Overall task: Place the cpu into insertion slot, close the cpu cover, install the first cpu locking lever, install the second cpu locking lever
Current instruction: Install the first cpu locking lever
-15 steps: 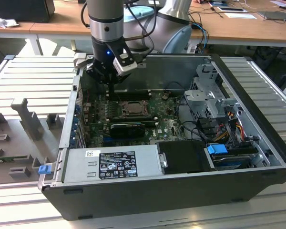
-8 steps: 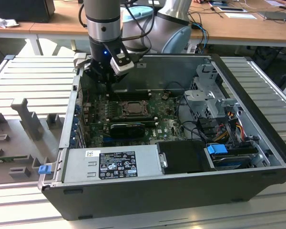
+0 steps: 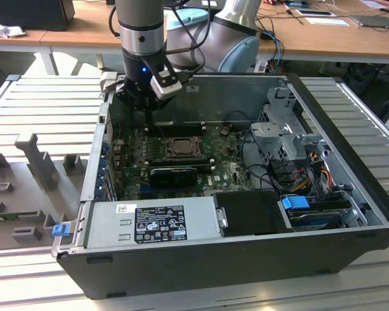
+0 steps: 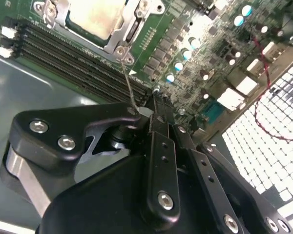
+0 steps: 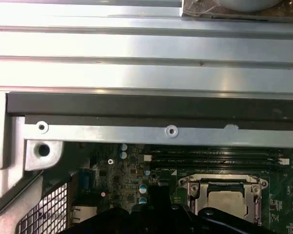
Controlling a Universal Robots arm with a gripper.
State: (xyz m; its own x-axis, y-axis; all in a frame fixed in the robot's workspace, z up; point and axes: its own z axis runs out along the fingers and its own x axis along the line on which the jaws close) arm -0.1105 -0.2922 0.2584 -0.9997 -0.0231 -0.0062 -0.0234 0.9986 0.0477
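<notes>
Now the claw low over the green board, closed on a thin wire lever, chip sitting under its metal cover.

Ribbed grey metal tabletop carries 1 open computer case, lying on its side. Grey moulded tray sits on the tabletop toward the exterior view's left, just beside the case.
</notes>
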